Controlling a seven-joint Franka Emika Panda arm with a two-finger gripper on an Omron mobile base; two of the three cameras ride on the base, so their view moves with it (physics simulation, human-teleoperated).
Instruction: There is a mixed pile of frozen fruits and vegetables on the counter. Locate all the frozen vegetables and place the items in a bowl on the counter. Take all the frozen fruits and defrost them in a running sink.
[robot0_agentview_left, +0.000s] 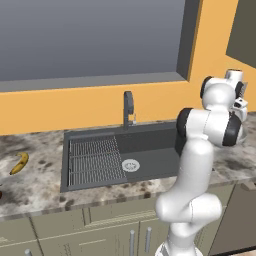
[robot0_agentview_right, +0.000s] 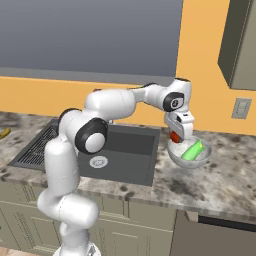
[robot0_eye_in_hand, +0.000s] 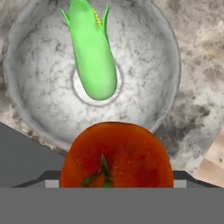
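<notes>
Closest to us, in the hand view, we see a round red tomato (robot0_eye_in_hand: 117, 155) with a dark green stem. It sits right in front of the camera, between the fingers of the gripper (robot0_agentview_right: 176, 137). The jaws stand wide, closed around the tomato and holding it in the air.

Just beyond the tomato lies the bowl (robot0_eye_in_hand: 144, 57), wide, shallow and greyish with a cloudy, marbled inside. A light-green elongated vegetable (robot0_eye_in_hand: 92, 57) rests in it, its rounded end at the bowl's middle, pointed green leaves and a hint of yellow kernels at its other end.

In the right base view we see the tomato (robot0_agentview_right: 174, 136) held above the far left rim of the bowl (robot0_agentview_right: 180, 159), which stands on the speckled grey-brown counter (robot0_agentview_right: 220, 180) to the right of the sink (robot0_agentview_right: 131, 150).

Farther off, in the left base view, the dark-grey sink (robot0_agentview_left: 150, 155) shows a ribbed drain rack (robot0_agentview_left: 95, 161), a round silver drain (robot0_agentview_left: 130, 165) and an arched faucet (robot0_agentview_left: 129, 108). A curved yellow banana (robot0_agentview_left: 20, 163) lies on the counter (robot0_agentview_left: 40, 185) left of the sink, well apart from the bowl.
</notes>
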